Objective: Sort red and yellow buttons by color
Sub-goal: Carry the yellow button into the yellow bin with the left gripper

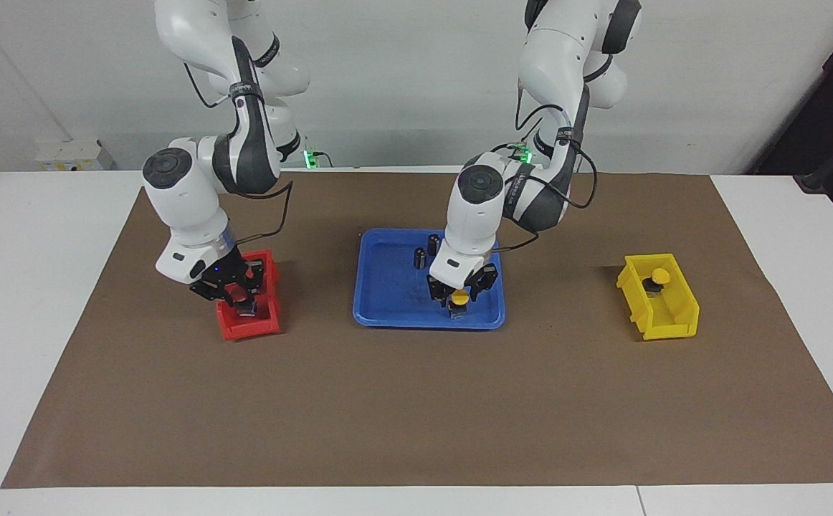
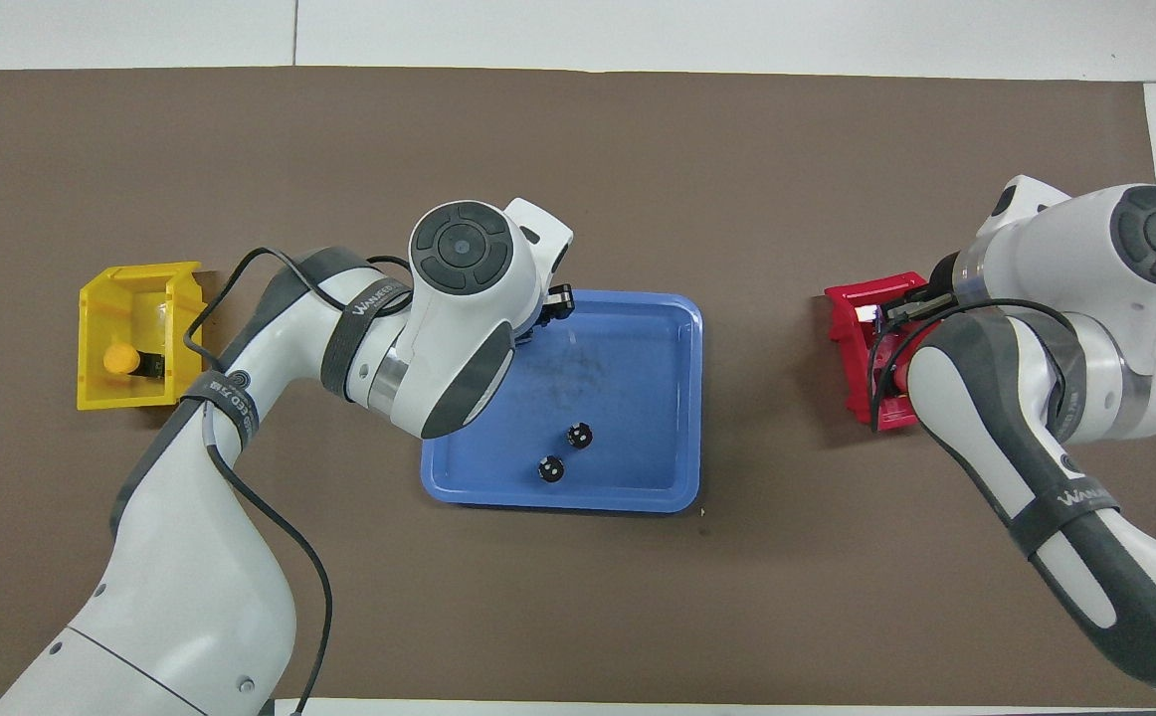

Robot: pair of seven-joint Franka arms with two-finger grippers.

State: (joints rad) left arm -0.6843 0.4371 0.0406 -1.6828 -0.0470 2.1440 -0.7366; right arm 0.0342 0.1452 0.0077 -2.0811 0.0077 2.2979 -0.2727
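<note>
Left tool (image 1: pixel 462 292) closes around yellow button (image 1: pixel 461 297); forearm reads "WANJIEO" (image 2: pixel 372 295).

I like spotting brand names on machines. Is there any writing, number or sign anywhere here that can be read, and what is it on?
"WANJIEO": grey band on the left arm, last letters unsure.
"WANJ...": grey band on the right arm, cut short.
Second band on the left arm: too blurred to read.
Blue plastic tray, red bin, yellow bin: no writing.

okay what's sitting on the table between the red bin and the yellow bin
The blue tray, seen in both views. It holds two small dark cylinders and a yellow button, with the left end effector down around that button. Bare brown paper flanks the tray.
</note>
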